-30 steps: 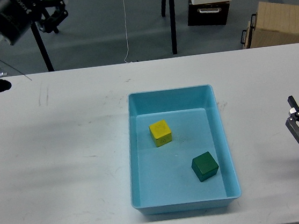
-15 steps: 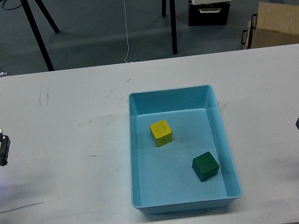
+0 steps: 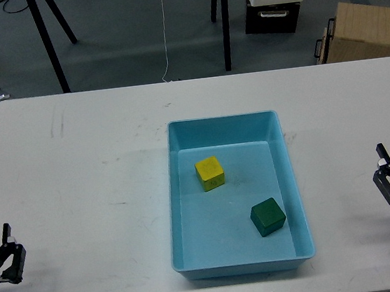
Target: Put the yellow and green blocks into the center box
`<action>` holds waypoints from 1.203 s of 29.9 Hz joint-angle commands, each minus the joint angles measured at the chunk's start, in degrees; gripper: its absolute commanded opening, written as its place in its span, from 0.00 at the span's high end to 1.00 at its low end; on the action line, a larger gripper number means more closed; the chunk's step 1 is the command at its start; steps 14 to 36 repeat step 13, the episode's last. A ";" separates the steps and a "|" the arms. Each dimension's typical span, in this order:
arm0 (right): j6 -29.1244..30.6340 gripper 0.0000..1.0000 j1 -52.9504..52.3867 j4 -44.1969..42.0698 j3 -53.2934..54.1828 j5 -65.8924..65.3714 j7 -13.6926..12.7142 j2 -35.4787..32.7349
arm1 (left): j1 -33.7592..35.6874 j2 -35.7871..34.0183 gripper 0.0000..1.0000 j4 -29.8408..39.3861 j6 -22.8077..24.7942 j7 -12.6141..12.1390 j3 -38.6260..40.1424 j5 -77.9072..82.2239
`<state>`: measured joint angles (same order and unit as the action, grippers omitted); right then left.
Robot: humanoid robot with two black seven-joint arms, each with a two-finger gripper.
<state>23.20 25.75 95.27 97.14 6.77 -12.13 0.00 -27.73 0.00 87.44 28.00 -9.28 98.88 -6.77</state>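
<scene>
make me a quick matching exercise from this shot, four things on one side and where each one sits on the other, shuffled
Things:
1. yellow block
2. green block
3. left gripper
4. wooden cabinet

Places:
A. on the floor beyond the table's far right corner
B. inside the blue box, toward its near right corner
C. low at the left edge of the view, over the table
D. inside the blue box, nearer its far left part

Pairs: 1-D, 2-B, 3-C, 4-A
</scene>
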 commanded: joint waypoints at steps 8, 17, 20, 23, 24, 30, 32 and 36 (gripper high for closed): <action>0.26 0.00 1.15 1.15 -2.30 0.09 0.09 -0.61 | 0.40 0.00 0.00 2.38 0.00 -0.12 -1.32 0.00; 0.18 0.00 1.85 2.29 -2.66 0.09 0.09 -1.23 | 0.40 0.00 0.00 3.00 0.00 -0.03 -1.32 0.00; 0.18 0.00 1.85 2.29 -2.66 0.09 0.09 -1.23 | 0.40 0.00 0.00 3.00 0.00 -0.03 -1.32 0.00; 0.18 0.00 1.85 2.29 -2.66 0.09 0.09 -1.23 | 0.40 0.00 0.00 3.00 0.00 -0.03 -1.32 0.00; 0.18 0.00 1.85 2.29 -2.66 0.09 0.09 -1.23 | 0.40 0.00 0.00 3.00 0.00 -0.03 -1.32 0.00; 0.18 0.00 1.85 2.29 -2.66 0.09 0.09 -1.23 | 0.40 0.00 0.00 3.00 0.00 -0.03 -1.32 0.00; 0.18 0.00 1.85 2.29 -2.66 0.09 0.09 -1.23 | 0.40 0.00 0.00 3.00 0.00 -0.03 -1.32 0.00; 0.18 0.00 1.85 2.29 -2.66 0.09 0.09 -1.23 | 0.40 0.00 0.00 3.00 0.00 -0.03 -1.32 0.00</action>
